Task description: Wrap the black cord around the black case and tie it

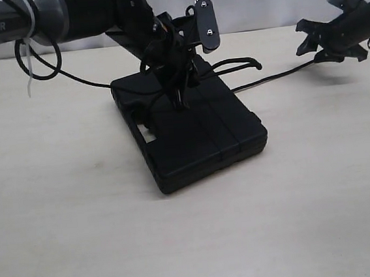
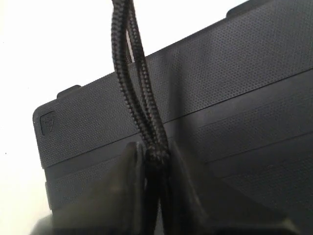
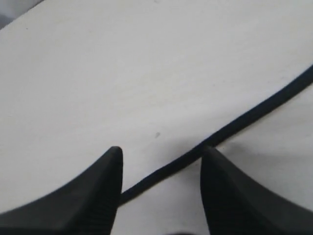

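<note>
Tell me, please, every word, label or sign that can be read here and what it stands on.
"PiPER": white letters on the left arm, by the picture's edge.
Embossed emblem on a corner of the black case: too blurred to read.
Nothing else is legible.

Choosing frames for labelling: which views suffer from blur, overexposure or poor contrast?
Exterior view: evenly lit, but the left gripper merges with the black case. Left wrist view: table blown white, black cord sharp, fingers blurred. Right wrist view: right gripper fingertips soft-edged.
</note>
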### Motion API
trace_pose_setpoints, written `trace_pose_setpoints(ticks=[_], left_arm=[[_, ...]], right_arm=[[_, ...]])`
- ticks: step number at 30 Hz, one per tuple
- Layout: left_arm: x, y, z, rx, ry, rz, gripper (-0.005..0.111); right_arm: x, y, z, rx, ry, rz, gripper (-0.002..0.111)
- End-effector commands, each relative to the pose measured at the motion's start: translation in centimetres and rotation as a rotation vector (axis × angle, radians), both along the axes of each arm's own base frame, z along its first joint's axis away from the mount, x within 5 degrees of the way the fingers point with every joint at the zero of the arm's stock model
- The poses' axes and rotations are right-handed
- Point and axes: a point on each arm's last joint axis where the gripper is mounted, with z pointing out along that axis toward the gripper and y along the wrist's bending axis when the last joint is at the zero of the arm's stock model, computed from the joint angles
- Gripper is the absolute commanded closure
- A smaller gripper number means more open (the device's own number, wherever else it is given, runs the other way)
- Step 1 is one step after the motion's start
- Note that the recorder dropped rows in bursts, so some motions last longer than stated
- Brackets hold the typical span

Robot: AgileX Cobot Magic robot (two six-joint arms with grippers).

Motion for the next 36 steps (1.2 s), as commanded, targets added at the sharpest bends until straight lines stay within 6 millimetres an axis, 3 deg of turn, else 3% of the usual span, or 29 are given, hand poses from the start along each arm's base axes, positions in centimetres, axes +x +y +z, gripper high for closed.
trace_pose_setpoints(ticks=[1,5,10,19,29,36], left_arm=[[0.1,0.1,0.6,-0.019,-0.018,0.013,0.107],[0.1,0.1,0.6,-0.020,-0.015,0.013,0.107],[0.0,0.1,0.6,-0.016,-0.009,0.011,0.107],[-0.1,0.2,0.4,-0.005,0.014,0.006,0.107],[-0.3,0.2,0.4,-0.005,0.036,0.007,0.107],[-0.7,0.0,0.3,-0.028,0.080,0.012,0.107]], right_arm=[[0.5,-0.3,1.3,-0.174,0.005,0.020,0.061],[1.9,1.1,2.3,-0.289,-0.125,0.062,0.074],[2.7,3.5,0.8,-0.398,-0.170,0.189,0.105],[1.5,2.9,-3.3,-0.522,0.062,0.217,0.104],[-2.4,4.3,-3.7,-0.327,0.466,0.355,0.104],[-6.5,6.6,-6.0,-0.069,0.621,0.497,0.104]])
